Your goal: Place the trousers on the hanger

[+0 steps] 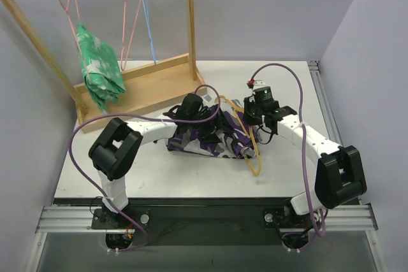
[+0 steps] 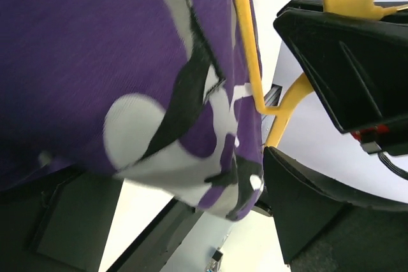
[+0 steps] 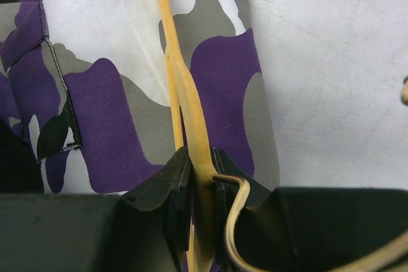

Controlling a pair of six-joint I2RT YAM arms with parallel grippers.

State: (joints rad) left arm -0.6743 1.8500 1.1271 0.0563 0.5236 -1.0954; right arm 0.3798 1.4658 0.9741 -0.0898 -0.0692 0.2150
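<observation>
The left pincer (image 1: 203, 119) sits over the left part of the trousers (image 1: 213, 146), its fingers spread wide with camouflage cloth hanging loose between them. The trousers lie bunched on the tabletop (image 1: 159, 176). The yellow hanger (image 3: 191, 113) crosses the trousers' right end, where the right pincer (image 3: 199, 164) is pressed onto its wire.

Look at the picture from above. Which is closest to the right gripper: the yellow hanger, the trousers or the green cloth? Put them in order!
1. Yellow hanger, pinched in the right gripper itself.
2. Trousers, just left of it, mid-table.
3. Green cloth, hanging on the rack, far back left.
</observation>
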